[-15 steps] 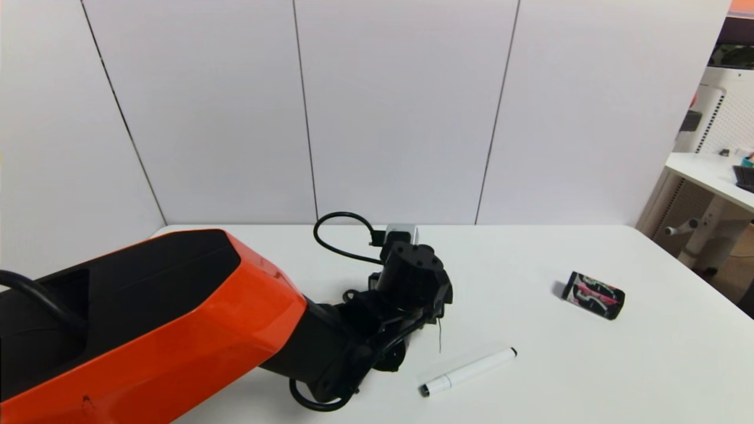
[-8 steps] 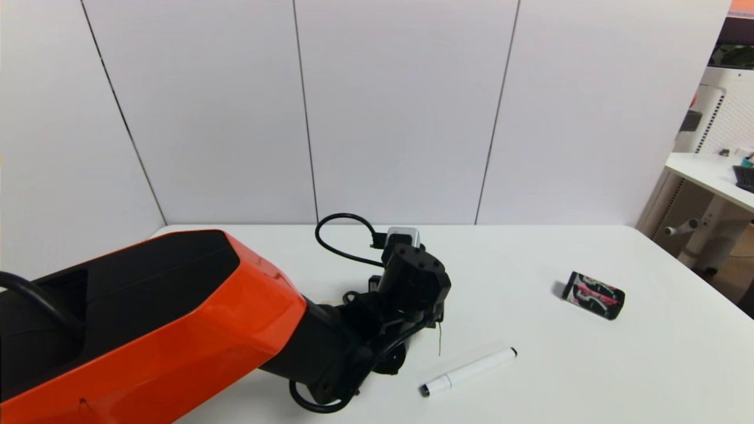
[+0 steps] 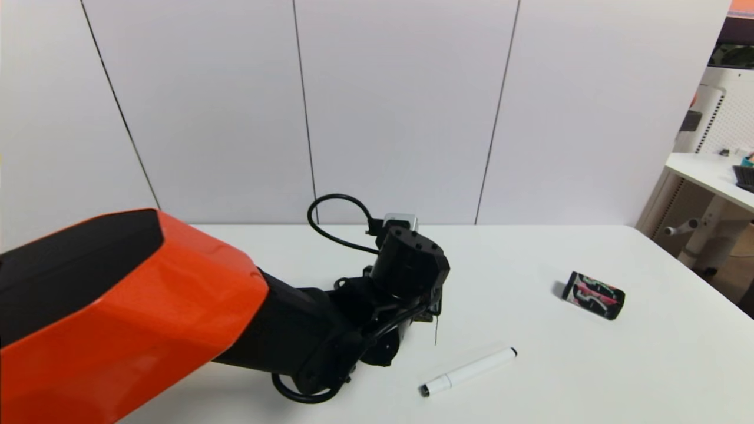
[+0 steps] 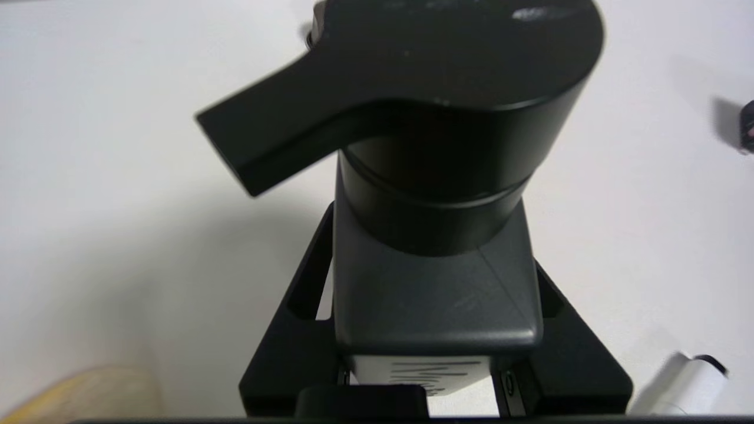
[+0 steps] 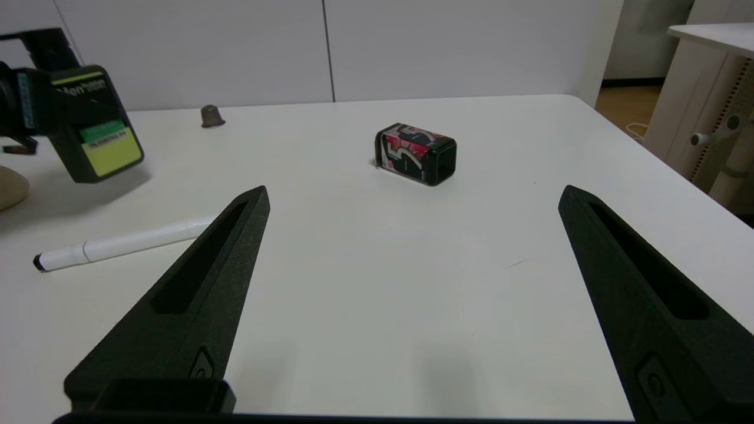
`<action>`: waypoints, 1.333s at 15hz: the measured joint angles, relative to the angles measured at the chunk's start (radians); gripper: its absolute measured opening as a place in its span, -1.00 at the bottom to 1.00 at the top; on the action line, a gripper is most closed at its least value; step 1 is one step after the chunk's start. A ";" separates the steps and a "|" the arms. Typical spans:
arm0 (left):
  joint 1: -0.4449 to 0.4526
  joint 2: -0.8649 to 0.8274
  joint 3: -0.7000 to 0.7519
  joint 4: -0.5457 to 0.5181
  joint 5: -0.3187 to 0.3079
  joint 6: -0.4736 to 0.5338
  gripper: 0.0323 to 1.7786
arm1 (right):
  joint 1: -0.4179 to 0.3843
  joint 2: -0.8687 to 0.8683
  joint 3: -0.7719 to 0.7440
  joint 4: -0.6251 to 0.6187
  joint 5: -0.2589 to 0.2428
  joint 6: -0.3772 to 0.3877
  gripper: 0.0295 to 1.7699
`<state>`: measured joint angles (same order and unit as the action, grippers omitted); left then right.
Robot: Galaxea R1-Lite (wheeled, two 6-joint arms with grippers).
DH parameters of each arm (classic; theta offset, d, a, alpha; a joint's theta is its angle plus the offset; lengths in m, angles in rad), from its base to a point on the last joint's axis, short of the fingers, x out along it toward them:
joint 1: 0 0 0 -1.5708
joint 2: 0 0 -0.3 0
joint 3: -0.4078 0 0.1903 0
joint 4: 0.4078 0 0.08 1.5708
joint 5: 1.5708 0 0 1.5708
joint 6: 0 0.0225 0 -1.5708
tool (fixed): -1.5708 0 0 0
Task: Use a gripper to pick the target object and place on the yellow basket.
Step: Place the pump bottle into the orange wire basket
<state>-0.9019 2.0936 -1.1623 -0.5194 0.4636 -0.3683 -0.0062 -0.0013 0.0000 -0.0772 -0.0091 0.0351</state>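
Left jaws: I see them clamped on the bottle (image 4: 439,294) body, below the pump head.
Left gripper (image 4: 436,377): holds the bottle clear of the table (image 3: 589,365).
Left arm: reaches forward over the table centre, wrist angled down.
Basket (image 4: 82,394): not in view.
Right gripper (image 5: 412,294): jaws spread wide, low over the table.

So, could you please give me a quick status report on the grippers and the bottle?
Left gripper shut on pump bottle, lifted clear of table. Right gripper open, idle low over table. Yellow basket not in view.
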 joint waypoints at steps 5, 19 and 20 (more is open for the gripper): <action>0.091 -0.180 -0.028 0.201 -0.002 0.086 -0.31 | 0.000 0.000 0.000 0.000 0.000 0.000 0.91; 0.677 -0.499 0.363 0.197 -0.250 0.295 -0.31 | 0.000 0.000 0.000 0.000 0.000 0.000 0.91; 0.690 -0.500 0.405 0.144 -0.251 0.284 -0.31 | 0.000 0.000 0.000 0.000 0.000 0.000 0.91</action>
<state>-0.2115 1.5934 -0.7577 -0.3751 0.2130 -0.0840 -0.0057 -0.0013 0.0000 -0.0774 -0.0091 0.0351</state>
